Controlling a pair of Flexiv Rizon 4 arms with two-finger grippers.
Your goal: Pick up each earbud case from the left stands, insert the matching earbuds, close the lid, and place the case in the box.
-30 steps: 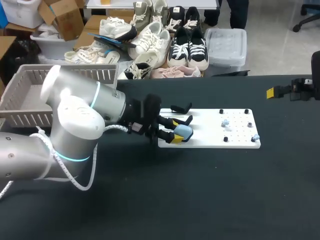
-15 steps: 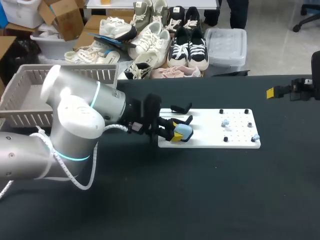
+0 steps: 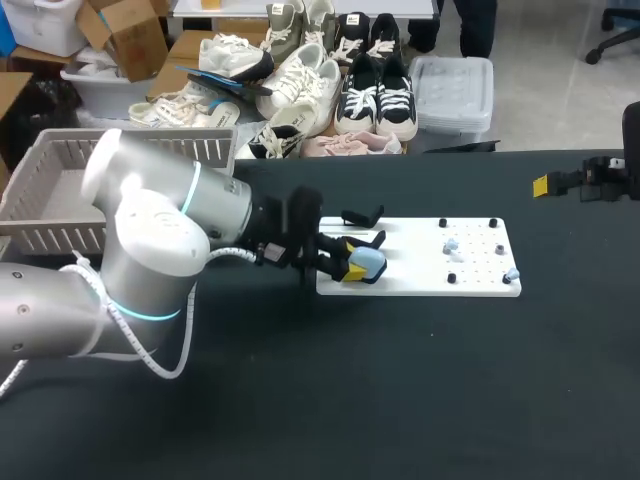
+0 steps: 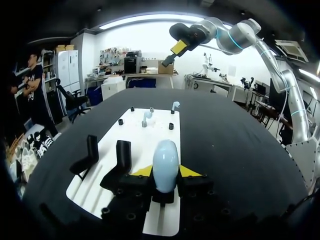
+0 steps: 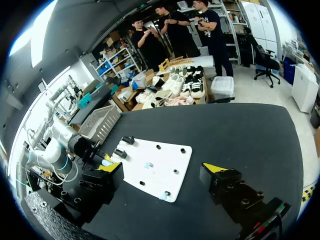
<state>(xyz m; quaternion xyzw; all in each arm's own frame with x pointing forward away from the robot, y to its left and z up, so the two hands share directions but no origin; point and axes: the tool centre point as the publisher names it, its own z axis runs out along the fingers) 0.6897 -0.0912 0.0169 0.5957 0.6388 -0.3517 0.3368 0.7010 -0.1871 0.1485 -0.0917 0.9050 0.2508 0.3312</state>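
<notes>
- The black worktop carries the board.
- My left arm comes in from the left and reaches across to the near end of the board.
- A grey slatted basket sits at the far left corner of the worktop, behind that arm.
- A white board lies flat in the middle of the worktop.
- My right gripper hangs at the far right edge, well apart from the board, with its fingers spread wide.
- My left gripper is pinching the earbud case, one yellow tip on each side.
- Two black stands stand beside that gripper on the board's left end.
- The pale blue earbud case stands upright between the fingers over the board's left end; I cannot tell whether it has lifted clear.
- Two pale blue earbuds sit among black pegs at the board's right end.
</notes>
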